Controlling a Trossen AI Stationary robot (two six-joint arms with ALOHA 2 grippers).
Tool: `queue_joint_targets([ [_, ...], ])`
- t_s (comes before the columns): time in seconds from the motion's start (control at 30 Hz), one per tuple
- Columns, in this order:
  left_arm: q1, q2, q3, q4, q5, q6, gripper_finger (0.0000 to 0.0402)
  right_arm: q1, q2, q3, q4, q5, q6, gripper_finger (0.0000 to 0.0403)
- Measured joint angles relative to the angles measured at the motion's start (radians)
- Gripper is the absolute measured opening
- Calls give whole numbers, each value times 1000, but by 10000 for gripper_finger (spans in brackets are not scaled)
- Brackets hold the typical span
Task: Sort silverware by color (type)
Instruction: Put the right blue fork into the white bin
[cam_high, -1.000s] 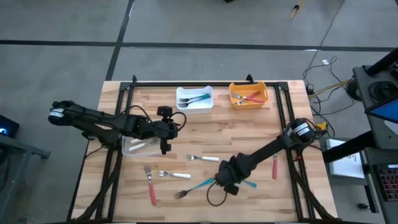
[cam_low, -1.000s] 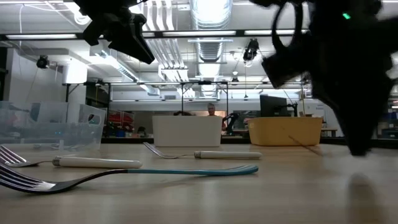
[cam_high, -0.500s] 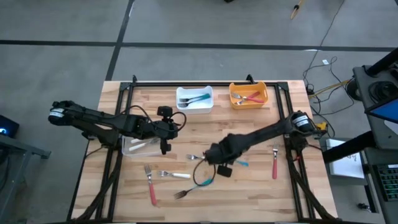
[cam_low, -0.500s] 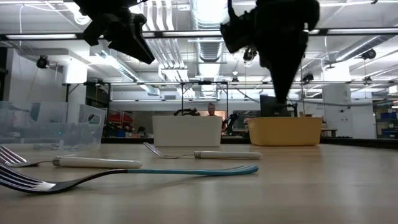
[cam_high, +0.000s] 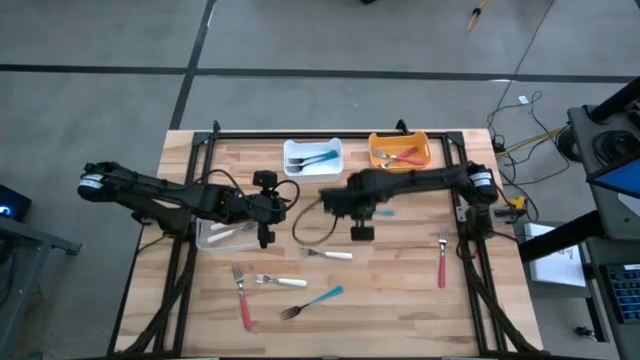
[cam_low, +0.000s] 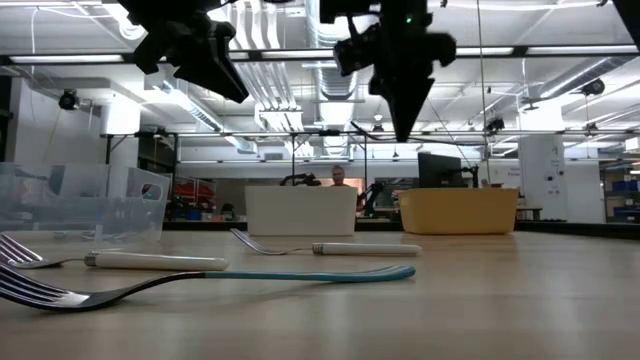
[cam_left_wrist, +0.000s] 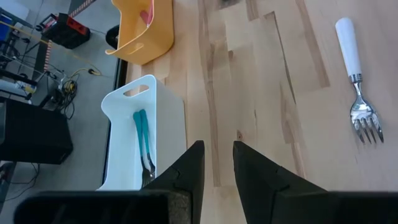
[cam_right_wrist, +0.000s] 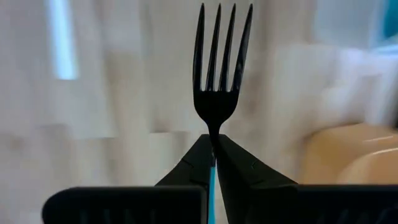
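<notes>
**Right arm carrying teal fork**

High: right gripper (cam_high: 352, 198) mid-bench, near the white bin (cam_high: 313, 158). Five utensils loose toward the front edge; one red one (cam_high: 441, 263) by the right edge.

Right wrist: fingers clamped on teal fork (cam_right_wrist: 214, 93).

Left wrist: left gripper (cam_left_wrist: 217, 167) narrowly open, empty.
</notes>
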Motion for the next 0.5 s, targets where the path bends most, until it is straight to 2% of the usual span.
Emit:
queue_joint_targets([
  [0.23,0,0,0,-3,0,0,66,-185,-1,51,0,21,-388,9],
  [0.5,21,0,-1,-19,-1,-2,66,-468,-1,67,14,12,-747,9],
])
